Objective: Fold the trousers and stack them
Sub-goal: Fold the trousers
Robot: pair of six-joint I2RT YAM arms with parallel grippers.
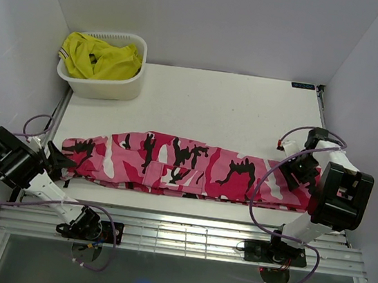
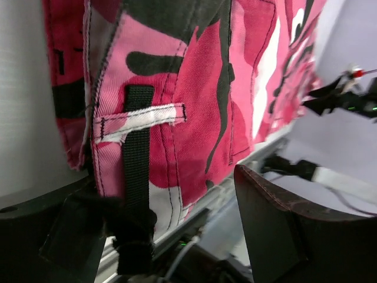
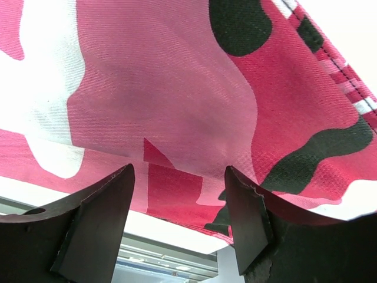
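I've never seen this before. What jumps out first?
Pink camouflage trousers lie stretched across the near side of the table, the left gripper at one end and the right gripper at the other. In the far left corner, a white basket holds a bright yellow garment.
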